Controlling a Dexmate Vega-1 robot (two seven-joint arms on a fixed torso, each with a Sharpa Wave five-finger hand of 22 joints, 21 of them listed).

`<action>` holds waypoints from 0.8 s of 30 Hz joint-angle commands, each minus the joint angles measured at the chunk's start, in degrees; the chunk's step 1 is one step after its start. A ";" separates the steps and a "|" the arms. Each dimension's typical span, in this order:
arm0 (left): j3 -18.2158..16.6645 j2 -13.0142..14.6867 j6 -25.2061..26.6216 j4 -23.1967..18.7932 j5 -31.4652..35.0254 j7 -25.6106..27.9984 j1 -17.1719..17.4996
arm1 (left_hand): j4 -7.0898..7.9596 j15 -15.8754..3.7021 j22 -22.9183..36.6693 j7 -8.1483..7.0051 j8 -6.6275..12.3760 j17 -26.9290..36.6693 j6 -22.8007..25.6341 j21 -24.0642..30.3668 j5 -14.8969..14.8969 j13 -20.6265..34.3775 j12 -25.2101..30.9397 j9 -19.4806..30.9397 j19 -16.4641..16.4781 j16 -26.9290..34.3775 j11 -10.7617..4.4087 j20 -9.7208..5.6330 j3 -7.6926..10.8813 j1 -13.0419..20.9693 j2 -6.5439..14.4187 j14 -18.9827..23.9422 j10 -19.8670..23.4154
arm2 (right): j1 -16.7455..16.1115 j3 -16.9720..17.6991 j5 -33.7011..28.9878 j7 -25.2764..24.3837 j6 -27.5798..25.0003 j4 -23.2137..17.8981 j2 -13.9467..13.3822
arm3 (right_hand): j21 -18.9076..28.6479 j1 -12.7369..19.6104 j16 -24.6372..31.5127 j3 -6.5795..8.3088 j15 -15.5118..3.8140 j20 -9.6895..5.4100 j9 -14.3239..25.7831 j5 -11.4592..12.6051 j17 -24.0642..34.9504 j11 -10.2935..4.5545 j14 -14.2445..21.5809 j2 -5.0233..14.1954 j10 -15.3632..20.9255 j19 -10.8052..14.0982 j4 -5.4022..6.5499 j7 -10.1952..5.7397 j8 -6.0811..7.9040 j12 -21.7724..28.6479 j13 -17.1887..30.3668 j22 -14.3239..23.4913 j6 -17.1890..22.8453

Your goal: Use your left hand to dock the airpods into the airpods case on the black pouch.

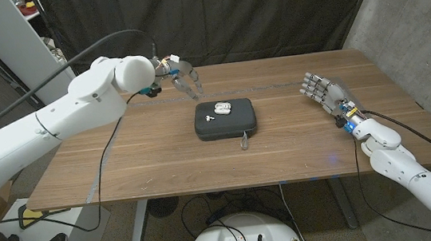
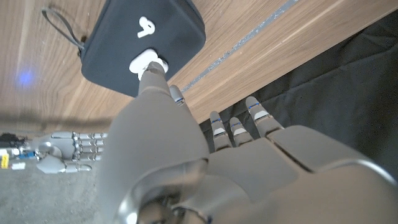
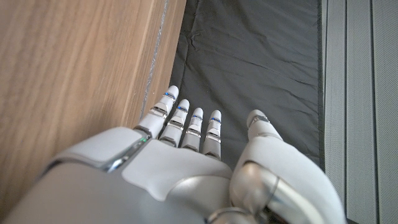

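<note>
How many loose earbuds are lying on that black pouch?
1. A single earbud lies on the black pouch, beside the open white case. Another may sit inside the case; I cannot tell.

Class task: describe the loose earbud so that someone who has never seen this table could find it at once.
Find the black pouch at the middle of the wooden table. On its top lie two white things: the airpods case and, beside it, the loose airpod, smaller and stemmed.
</note>
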 commanded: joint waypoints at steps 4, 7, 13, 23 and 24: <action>-4.41 -3.22 -10.51 5.21 5.14 -11.84 0.67 | 0.21 -0.38 0.22 0.97 -0.86 0.14 -1.18 0.31 0.49 0.16 0.01 -0.28 0.04 -0.01 0.19 -0.27 -1.48 -0.25 -1.06 -0.15 -0.12 | -0.95 -0.43 -0.08 -1.95 -4.38 -3.72 -1.81 | 0.04 -0.66 0.30 0.05 -4.50 0.53 0.20 0.23 0.30 0.37 -0.10 -0.09 0.14 0.17 -0.06 -0.04 -0.11 0.12 0.33 0.12 0.07; -5.44 -3.43 -9.38 4.58 6.14 -10.41 3.15 | 0.71 -0.44 0.24 2.02 -1.12 0.16 -2.00 0.27 0.65 0.25 0.07 -0.12 0.01 -0.01 0.79 -0.36 -2.11 -0.99 -1.05 -0.20 -0.08 | -1.30 -0.28 0.25 -1.98 -4.23 -3.62 -1.53 | 0.04 -0.70 0.31 0.04 -4.52 0.54 0.20 0.23 0.32 0.50 -0.13 -0.09 0.19 0.15 -0.05 -0.04 -0.14 0.14 0.33 0.12 0.00; -6.22 -3.40 -6.87 3.12 9.04 -9.04 7.37 | 0.98 -0.30 0.25 3.41 -1.59 0.17 -3.75 0.28 0.83 0.40 0.18 0.17 0.10 0.09 0.58 -0.29 -2.70 -1.33 -1.04 0.07 -0.01 | -1.23 -0.29 0.22 -1.27 -3.92 -3.08 -1.54 | 0.07 -0.75 0.34 0.06 -4.46 0.62 0.19 0.24 0.35 0.44 -0.13 -0.08 0.19 0.15 -0.07 0.00 -0.16 0.14 0.34 0.13 -0.03; -6.63 -5.27 -4.29 2.95 13.60 -4.70 12.77 | 1.45 -0.40 0.31 4.05 -1.59 0.25 -5.22 0.38 1.02 0.63 0.22 0.60 0.40 0.37 0.56 -0.24 -3.44 -1.85 -0.73 0.88 -0.24 | -1.21 0.04 0.29 0.01 -2.94 -2.01 -1.72 | 0.11 -0.24 0.32 0.44 -4.64 0.44 0.18 0.33 0.29 0.23 -0.22 0.09 0.21 0.07 -0.50 -0.01 -0.09 0.14 0.35 0.14 0.15; -6.36 -5.68 -4.34 3.13 14.15 -4.49 12.87 | 1.48 -0.35 0.32 4.07 -1.43 0.25 -4.95 0.38 1.04 0.66 0.30 0.66 0.41 0.36 0.57 -0.14 -3.48 -1.83 -0.63 0.90 -0.08 | -1.36 0.16 0.47 -0.02 -2.93 -2.06 -1.69 | 0.10 -0.22 0.33 0.46 -4.65 0.44 0.18 0.34 0.30 0.19 -0.23 0.10 0.16 0.03 -0.52 -0.07 -0.08 0.12 0.35 0.14 0.16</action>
